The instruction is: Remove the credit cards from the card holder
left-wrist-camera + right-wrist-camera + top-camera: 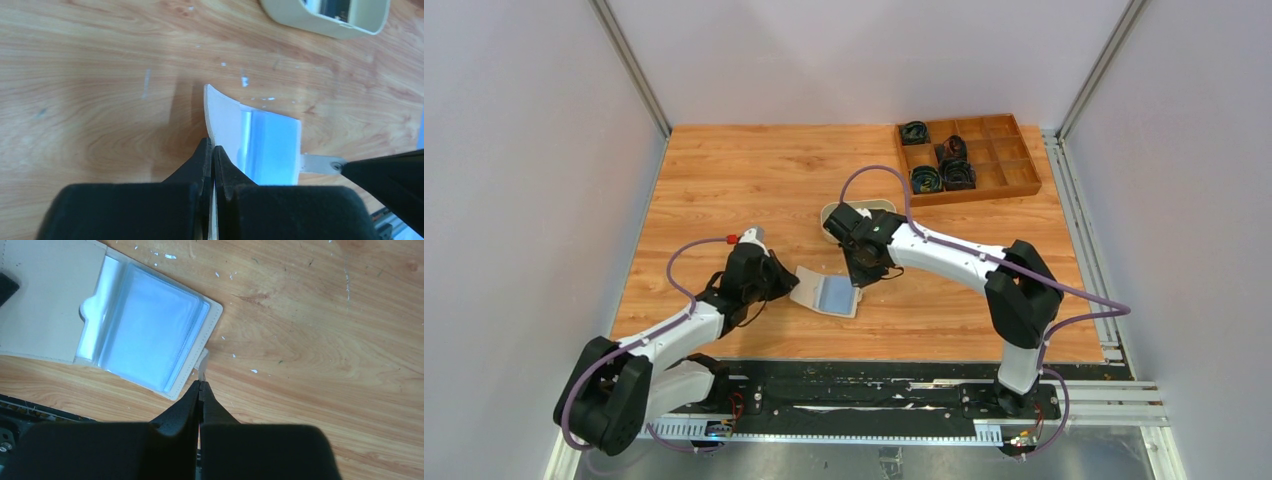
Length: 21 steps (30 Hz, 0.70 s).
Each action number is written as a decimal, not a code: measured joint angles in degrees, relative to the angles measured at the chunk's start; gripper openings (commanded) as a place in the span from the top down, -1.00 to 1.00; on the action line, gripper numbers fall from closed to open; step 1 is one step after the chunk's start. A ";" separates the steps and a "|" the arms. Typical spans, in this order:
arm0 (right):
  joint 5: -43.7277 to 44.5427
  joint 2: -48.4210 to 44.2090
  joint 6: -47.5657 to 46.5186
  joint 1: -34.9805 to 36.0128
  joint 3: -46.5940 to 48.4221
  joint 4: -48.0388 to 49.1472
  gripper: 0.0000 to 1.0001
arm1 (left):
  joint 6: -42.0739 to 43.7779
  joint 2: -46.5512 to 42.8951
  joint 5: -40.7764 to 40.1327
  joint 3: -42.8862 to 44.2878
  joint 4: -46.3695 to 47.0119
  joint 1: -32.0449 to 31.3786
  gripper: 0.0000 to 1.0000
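Note:
The card holder [827, 291] lies open on the wooden table, cream outside, with pale blue clear sleeves [145, 330] facing up. My left gripper [212, 150] is shut on the edge of its raised cream left flap [222, 112]. My right gripper [200, 385] is shut on the tip of the small snap tab [203, 361] at the holder's right edge, which is also visible in the left wrist view as the tab [315, 163]. From above, the left gripper [786, 284] and right gripper [864, 281] flank the holder. The credit cards are hidden; none shows in the sleeves.
An oval beige tray [831, 211] sits just behind the right gripper, its rim [320, 27] near the top of the left wrist view. A brown wooden compartment box [967, 158] holding coiled dark items stands at the back right. The table's near edge meets a black rail [864, 385].

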 measured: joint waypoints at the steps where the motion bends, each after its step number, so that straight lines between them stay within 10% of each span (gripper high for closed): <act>1: 0.09 0.00 -0.48 -0.20 0.00 0.17 1.00 | -0.24 0.11 -0.04 0.55 -0.02 -0.76 0.96; 21: -0.46 0.00 -4.76 -4.52 1.33 2.45 1.00 | -6.69 5.60 0.44 8.48 -0.39 -5.03 -0.27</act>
